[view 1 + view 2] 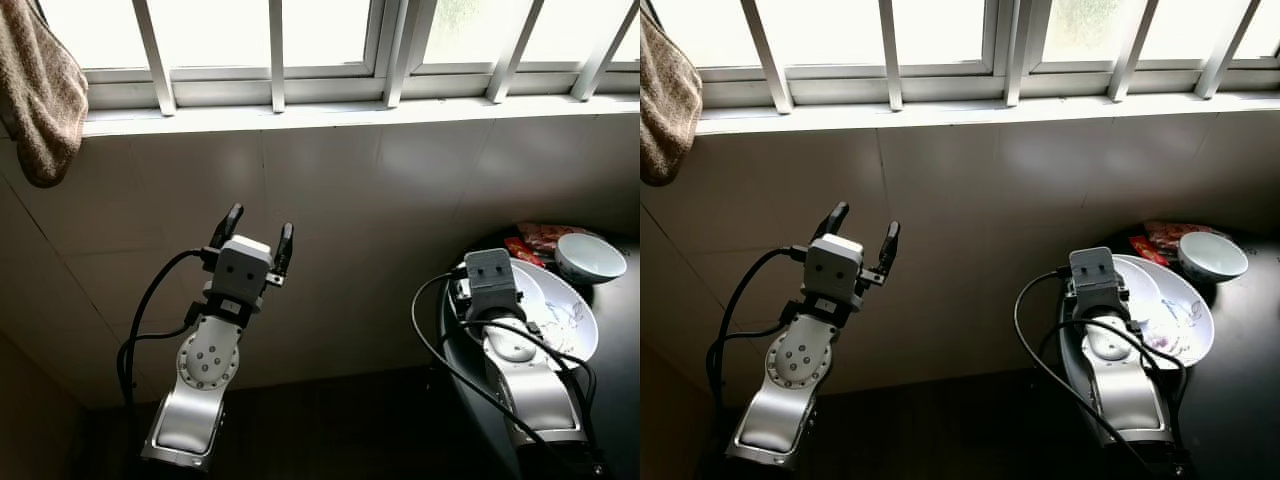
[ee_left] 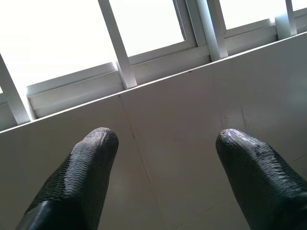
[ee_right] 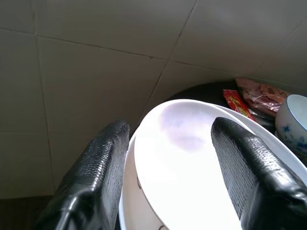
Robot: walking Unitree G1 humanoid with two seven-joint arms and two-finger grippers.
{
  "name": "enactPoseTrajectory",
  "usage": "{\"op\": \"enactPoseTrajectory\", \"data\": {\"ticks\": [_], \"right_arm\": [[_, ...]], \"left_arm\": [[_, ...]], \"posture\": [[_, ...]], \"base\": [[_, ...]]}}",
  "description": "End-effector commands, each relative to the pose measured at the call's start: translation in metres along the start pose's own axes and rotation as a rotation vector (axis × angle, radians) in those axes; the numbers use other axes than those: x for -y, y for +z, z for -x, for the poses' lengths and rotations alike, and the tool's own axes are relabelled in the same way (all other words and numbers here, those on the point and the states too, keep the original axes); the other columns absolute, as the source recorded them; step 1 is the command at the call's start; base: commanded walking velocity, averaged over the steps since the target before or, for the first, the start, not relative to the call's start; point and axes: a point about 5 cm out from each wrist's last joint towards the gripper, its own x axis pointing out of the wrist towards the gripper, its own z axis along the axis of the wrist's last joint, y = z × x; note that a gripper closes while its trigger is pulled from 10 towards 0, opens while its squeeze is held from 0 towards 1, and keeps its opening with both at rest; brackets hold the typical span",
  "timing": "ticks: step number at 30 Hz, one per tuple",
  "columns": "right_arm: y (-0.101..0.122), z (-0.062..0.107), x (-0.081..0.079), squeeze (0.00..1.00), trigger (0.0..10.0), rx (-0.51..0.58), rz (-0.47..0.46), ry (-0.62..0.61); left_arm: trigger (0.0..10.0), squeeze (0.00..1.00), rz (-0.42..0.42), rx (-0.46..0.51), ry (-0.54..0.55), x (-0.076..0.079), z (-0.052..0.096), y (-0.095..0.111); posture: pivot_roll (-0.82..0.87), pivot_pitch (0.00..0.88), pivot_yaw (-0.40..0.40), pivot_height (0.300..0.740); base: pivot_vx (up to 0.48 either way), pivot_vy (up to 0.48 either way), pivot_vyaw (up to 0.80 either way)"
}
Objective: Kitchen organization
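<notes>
A glossy white plate [image 3: 187, 163] lies between the right pincer's [image 3: 168, 158] parted fingers.

We see a glossy white ceramic plate [image 3: 192, 163] and a glazed bowl [image 1: 590, 257] with blue pattern, both smooth. The wall tiles [image 1: 400, 200] have a satin sheen. The towel [image 1: 38, 95] is rough brown terry cloth. The left gripper's fingers [image 2: 81, 177] are matt, finely textured black rubber. Crinkled packets [image 3: 259, 96] shine like plastic.

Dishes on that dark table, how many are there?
3: a small plate stacked on a large plate below the right gripper, and a bowl beyond. More may be hidden.
</notes>
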Motion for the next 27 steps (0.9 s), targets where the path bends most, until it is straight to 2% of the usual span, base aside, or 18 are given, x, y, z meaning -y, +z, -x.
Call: {"op": "enactPoseTrajectory", "data": {"ticks": [1,6,11,16,17,18,19,20,21,23,24,27], "right_arm": [[0.001,-0.003,0.003,0.0,10.0,-0.012,-0.005,0.019],[-0.006,-0.007,0.009,0.0,10.0,-0.057,0.011,0.031],[-0.021,-0.008,0.009,0.0,10.0,-0.157,-0.046,0.068],[-0.027,-0.008,0.011,0.0,10.0,-0.186,-0.049,0.047],[-0.028,-0.009,0.013,0.0,8.2,-0.191,-0.043,0.03],[-0.028,-0.009,0.014,0.0,8.2,-0.191,-0.042,0.026],[-0.029,-0.009,0.015,0.0,7.4,-0.199,-0.042,0.022],[-0.03,-0.009,0.015,0.0,7.4,-0.205,-0.044,0.02],[-0.031,-0.009,0.017,0.0,4.5,-0.216,-0.049,0.017],[-0.032,-0.01,0.018,0.0,4.1,-0.228,-0.057,0.014],[-0.032,-0.01,0.019,0.0,0.0,-0.225,-0.062,0.005],[-0.03,-0.01,0.021,0.0,0.0,-0.214,-0.076,-0.01]], "left_arm": [[10.0,0.0,-0.006,-0.004,0.0,0.0,-0.001,0.0],[10.0,0.0,-0.008,-0.008,0.0,0.0,-0.001,-0.001],[10.0,0.0,-0.01,-0.016,0.001,0.0,0.0,-0.002],[10.0,0.0,-0.01,-0.018,-0.001,0.0,0.0,-0.002],[10.0,0.0,-0.009,-0.018,-0.001,0.0,0.0,-0.002],[10.0,0.0,-0.009,-0.018,-0.001,0.0,0.0,-0.002],[10.0,0.0,-0.009,-0.019,-0.001,0.0,0.0,-0.003],[10.0,0.0,-0.009,-0.019,-0.002,0.0,0.0,-0.003],[10.0,0.0,-0.009,-0.02,-0.002,0.0,0.0,-0.002],[10.0,0.0,-0.009,-0.02,-0.002,0.001,0.0,-0.002],[10.0,0.0,-0.01,-0.021,-0.001,0.0,0.0,-0.003],[10.0,0.0,-0.011,-0.022,0.001,0.0,0.0,-0.003]], "posture": [[0.03,0.0,-0.054,0.74],[0.03,0.0,-0.055,0.74],[0.03,0.0,-0.057,0.74],[0.03,0.0,-0.055,0.74],[0.03,0.0,-0.055,0.74],[0.03,0.0,-0.055,0.74],[0.03,0.0,-0.055,0.74],[0.03,0.0,-0.055,0.74],[0.03,0.0,-0.056,0.74],[0.03,0.0,-0.056,0.74],[0.03,0.0,-0.056,0.74],[0.03,0.0,-0.056,0.74]], "base": [[0.0,0.0,0.0],[0.0,0.0,0.0],[0.0,0.0,0.0],[0.0,0.0,0.0],[0.0,0.0,0.0],[0.0,0.0,0.0],[0.0,0.0,0.0],[0.0,0.0,0.0],[0.0,0.0,0.0],[0.0,0.0,0.0],[0.0,0.0,0.0],[0.0,0.0,0.0]]}}
